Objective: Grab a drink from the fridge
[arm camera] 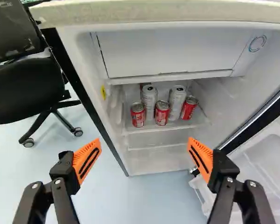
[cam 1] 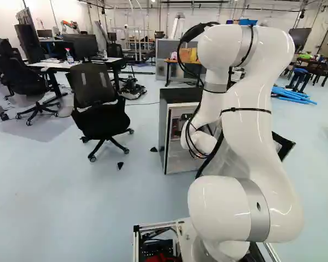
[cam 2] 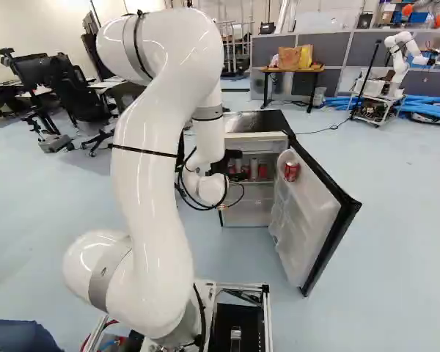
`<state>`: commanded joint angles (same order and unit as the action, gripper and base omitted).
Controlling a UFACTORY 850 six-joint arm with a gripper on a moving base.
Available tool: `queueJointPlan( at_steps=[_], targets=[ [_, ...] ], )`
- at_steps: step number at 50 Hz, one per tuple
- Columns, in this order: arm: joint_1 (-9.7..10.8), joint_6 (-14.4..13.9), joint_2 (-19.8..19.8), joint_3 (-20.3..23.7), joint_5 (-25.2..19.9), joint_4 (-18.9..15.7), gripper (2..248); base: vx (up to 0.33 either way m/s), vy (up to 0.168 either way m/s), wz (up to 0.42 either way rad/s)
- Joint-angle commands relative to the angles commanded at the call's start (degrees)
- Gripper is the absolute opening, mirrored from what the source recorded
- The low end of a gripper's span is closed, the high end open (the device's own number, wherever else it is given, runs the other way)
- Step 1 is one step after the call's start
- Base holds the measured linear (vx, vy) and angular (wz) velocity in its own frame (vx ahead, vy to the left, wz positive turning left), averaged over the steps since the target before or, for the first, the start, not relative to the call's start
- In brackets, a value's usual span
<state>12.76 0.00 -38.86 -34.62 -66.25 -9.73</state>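
- Fingers point(arm camera: 87, 161): found wide apart, orange pads facing each other, nothing held between them.
- Fridge point(arm camera: 154, 14): stands open, ahead of the fingers; its interior faces the gap between them.
- Drinks: five cans clearly counted on one inner shelf point(arm camera: 151, 131), beyond the fingertips and roughly in line with the gap. None is touched.
- Can order, from the chair side to the door side: short red can point(arm camera: 138, 115), tall silver can point(arm camera: 149, 101), second short red can point(arm camera: 162, 113), second tall silver can point(arm camera: 177, 101), third short red can point(arm camera: 189, 108). All upright or nearly so, closely grouped.
- Behind the first tall can: part of a dark item, too hidden to identify.
- Freezer flap point(arm camera: 168, 53): pale, closed, above the cans, ahead of the fingers.
- Fridge door point(cam 2: 308, 213): swung open, ahead of and outward from the finger on its side. A further red can point(cam 2: 291, 171) sits high on its inner face.
- Black office chair point(arm camera: 28, 88): on the floor beside the fridge, outward from the opposite finger.
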Motion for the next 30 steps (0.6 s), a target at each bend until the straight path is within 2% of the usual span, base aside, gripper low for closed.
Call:
queueJointPlan(
  at_steps=[30],
  targets=[
    [0.7, 0.0, -8.5, -7.6, 0.0, 0.0, 247, 0.0, 0.0, 0.0]
  ],
)
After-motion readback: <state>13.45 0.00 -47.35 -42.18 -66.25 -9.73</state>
